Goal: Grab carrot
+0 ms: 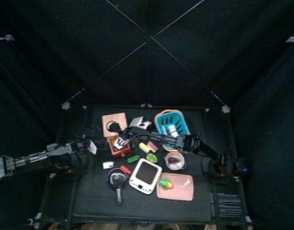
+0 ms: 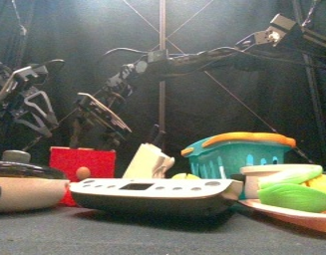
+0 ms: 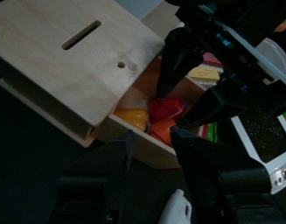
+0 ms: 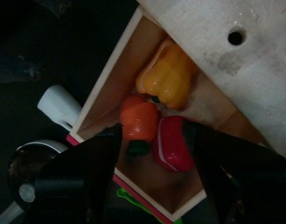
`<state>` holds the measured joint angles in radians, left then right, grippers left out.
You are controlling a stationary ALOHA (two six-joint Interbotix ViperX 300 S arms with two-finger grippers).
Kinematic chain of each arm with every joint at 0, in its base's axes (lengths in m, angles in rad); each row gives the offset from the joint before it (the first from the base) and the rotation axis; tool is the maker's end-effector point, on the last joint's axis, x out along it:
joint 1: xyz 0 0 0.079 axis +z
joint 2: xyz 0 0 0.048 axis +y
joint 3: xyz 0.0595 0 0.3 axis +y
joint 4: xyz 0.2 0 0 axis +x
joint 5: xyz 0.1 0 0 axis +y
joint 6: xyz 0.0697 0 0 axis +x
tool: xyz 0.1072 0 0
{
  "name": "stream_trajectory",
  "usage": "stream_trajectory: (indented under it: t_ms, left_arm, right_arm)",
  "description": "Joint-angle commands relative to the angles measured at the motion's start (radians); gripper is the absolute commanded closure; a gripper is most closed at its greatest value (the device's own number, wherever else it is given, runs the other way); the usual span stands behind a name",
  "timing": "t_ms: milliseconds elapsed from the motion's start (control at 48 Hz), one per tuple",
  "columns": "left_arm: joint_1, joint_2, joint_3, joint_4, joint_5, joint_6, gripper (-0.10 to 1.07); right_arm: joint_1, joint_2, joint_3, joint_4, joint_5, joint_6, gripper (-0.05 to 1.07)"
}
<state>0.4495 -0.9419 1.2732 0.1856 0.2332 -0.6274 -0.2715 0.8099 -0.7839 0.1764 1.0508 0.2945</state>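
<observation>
The carrot (image 4: 138,117) is a stubby orange piece with a green end. It lies in the open drawer of a pale wooden box (image 4: 233,52), between a yellow pepper (image 4: 169,72) and a red piece (image 4: 176,145). My right gripper (image 4: 156,162) hangs just above the drawer, open, one jaw on each side of the carrot and red piece, holding nothing. The left wrist view shows the same drawer, the carrot (image 3: 159,131) and the right gripper (image 3: 177,109) over it. From the top, the right arm reaches across to the box (image 1: 111,120). My left gripper (image 1: 86,146) hovers open beside the box.
A blue basket (image 1: 173,119) stands behind the right arm. A white device (image 1: 143,176) and a pale-salmon board (image 1: 177,188) with green pieces lie toward the front. Several small toys crowd the middle. A bowl (image 1: 174,160) sits right of centre.
</observation>
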Motion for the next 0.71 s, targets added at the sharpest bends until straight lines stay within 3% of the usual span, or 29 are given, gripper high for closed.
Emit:
stream_trajectory:
  t_ms: [0, 688]
  left_arm:
    - [0.006, 0.002, -0.014, 0.003, -0.009, 0.002, 0.18]
    - [0.017, 0.002, -0.008, 0.002, -0.005, 0.002, 0.18]
  right_arm:
    - [0.005, -0.025, -0.029, 0.003, 0.0, -0.002, 0.12]
    - [0.026, 0.018, -0.032, 0.006, 0.04, 0.0, 0.14]
